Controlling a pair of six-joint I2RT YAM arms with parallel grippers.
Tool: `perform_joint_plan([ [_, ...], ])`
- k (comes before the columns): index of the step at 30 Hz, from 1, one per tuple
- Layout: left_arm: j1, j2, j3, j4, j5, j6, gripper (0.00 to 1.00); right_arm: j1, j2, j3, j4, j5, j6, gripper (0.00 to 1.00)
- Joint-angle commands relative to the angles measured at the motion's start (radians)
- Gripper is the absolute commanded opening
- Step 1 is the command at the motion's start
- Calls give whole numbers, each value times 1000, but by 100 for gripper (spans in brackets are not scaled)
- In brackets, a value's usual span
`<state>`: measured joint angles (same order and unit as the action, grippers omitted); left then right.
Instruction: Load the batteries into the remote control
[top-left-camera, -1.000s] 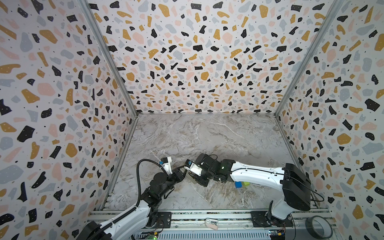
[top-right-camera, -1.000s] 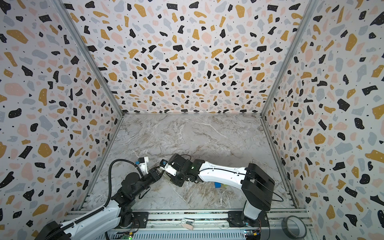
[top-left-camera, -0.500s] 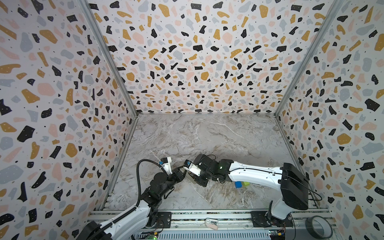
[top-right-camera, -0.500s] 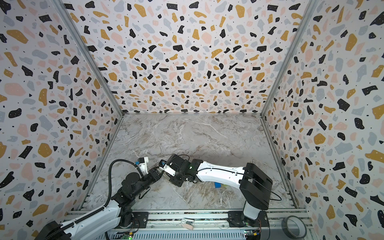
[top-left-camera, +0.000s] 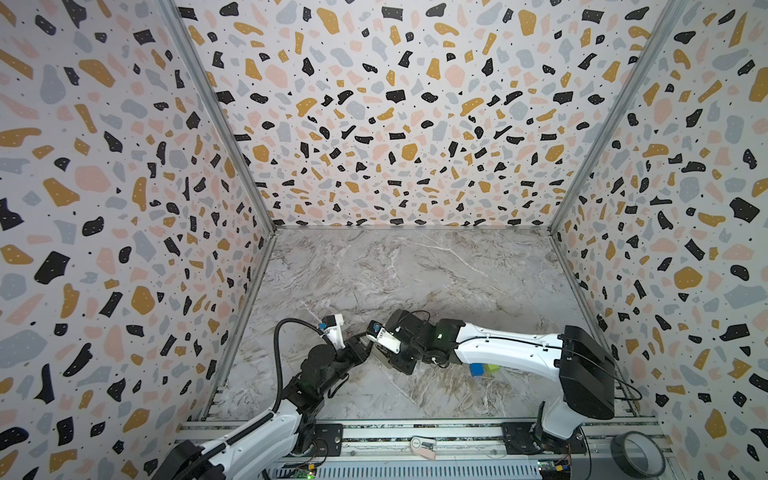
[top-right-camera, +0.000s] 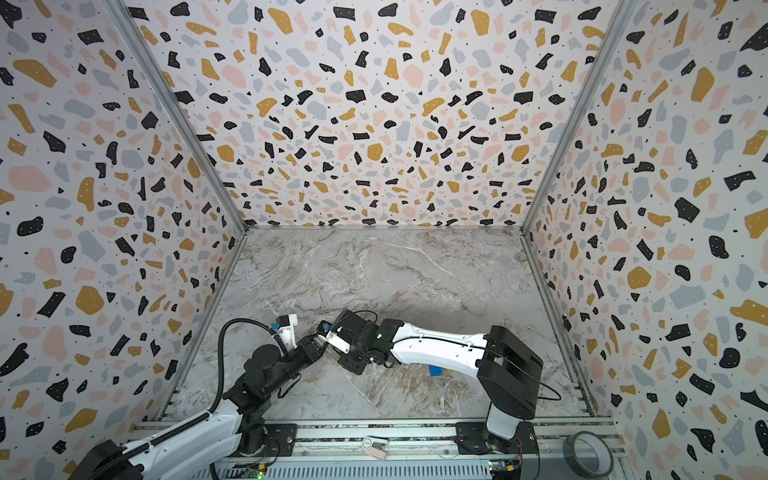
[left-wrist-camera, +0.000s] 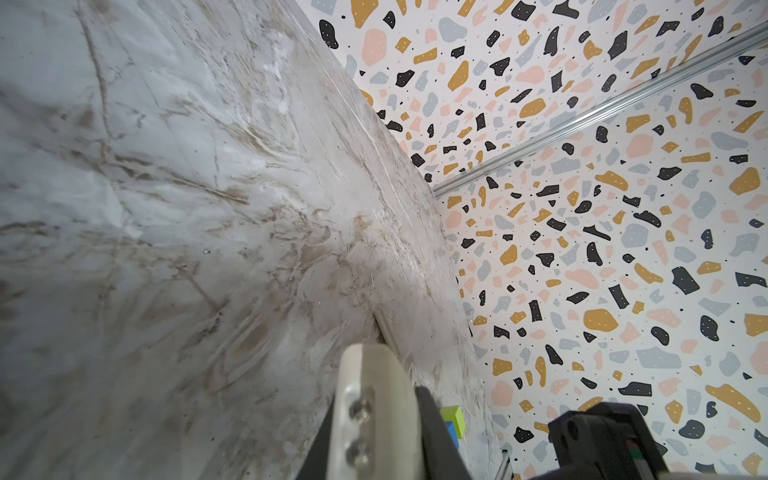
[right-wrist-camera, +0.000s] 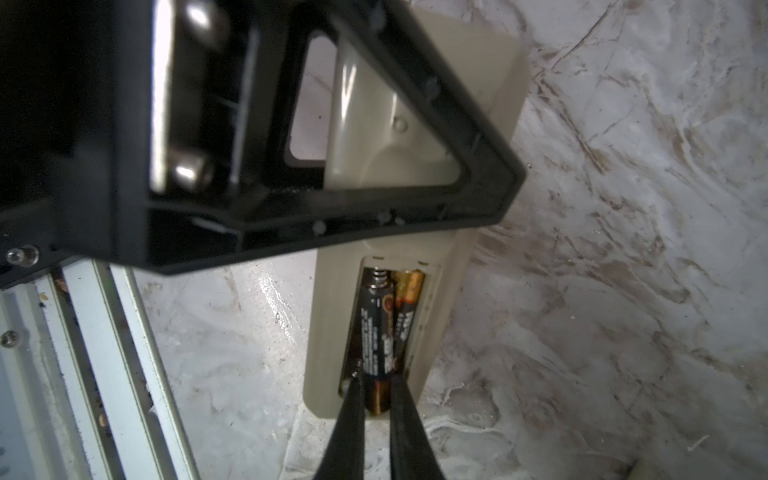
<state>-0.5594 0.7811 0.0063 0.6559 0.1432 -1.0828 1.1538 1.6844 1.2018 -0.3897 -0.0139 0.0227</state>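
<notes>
Both arms meet low and centre in both top views, just left of the middle of the table (top-left-camera: 415, 270). The remote (right-wrist-camera: 326, 332) is held up there by the left gripper, back-up with its recess open, mostly hidden under the grippers from above.

The right wrist view shows it best. Two batteries sit side by side in the recess. A battery (right-wrist-camera: 374, 328) has one end against the spring (right-wrist-camera: 376, 278), and its copper end is pinched by the right gripper (right-wrist-camera: 377, 376). Those jaws are narrow, with a thin black fingertip (right-wrist-camera: 353, 411) on each side of that end. Can't tell if it is fully seated. The second battery (right-wrist-camera: 409, 303) lies beside it, touching it, copper end toward the spring side.

The left gripper (top-left-camera: 360, 348) reaches in from the lower left of the top views. Its black frame lies across the remote's other half, away from the recess. Its jaws are closed and look clamped on the remote. In the left wrist view a cream finger (left-wrist-camera: 374, 395) shows, over the marble.

A green cube (top-left-camera: 492, 369) and a blue cube (top-left-camera: 477, 369) touch each other under the right forearm, right of the remote and apart from it. A tape roll (top-left-camera: 638, 455) sits on the rail at the lower right.
</notes>
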Motion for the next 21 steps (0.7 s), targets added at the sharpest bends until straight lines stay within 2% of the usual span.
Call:
perform_joint_plan([
  [1, -5, -4, -34, 89, 9, 15, 0, -1, 16, 35, -26, 29, 18, 0],
  [21, -5, -5, -51, 99, -7, 14, 0, 2, 23, 37, -33, 51, 29, 0],
])
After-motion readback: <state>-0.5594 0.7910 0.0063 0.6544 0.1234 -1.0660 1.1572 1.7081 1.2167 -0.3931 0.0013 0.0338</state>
